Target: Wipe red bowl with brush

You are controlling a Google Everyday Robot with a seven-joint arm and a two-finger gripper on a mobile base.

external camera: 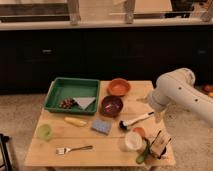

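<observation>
The red bowl [119, 87] sits at the back of the wooden table [60, 140], bright orange-red and empty. The brush [136, 120] lies on the table to the right of centre, its white handle pointing right and its dark head at the left. My white arm comes in from the right. The gripper [158, 115] hangs at its lower end, just above the handle's right tip and to the right of the red bowl. It holds nothing that I can see.
A maroon bowl [111, 105] stands in front of the red bowl. A green tray [72, 94] is at the back left. A blue sponge [101, 126], yellow item [75, 121], green cup [45, 132], fork [74, 149], white cup [132, 141] and snack bag [160, 145] lie nearer the front.
</observation>
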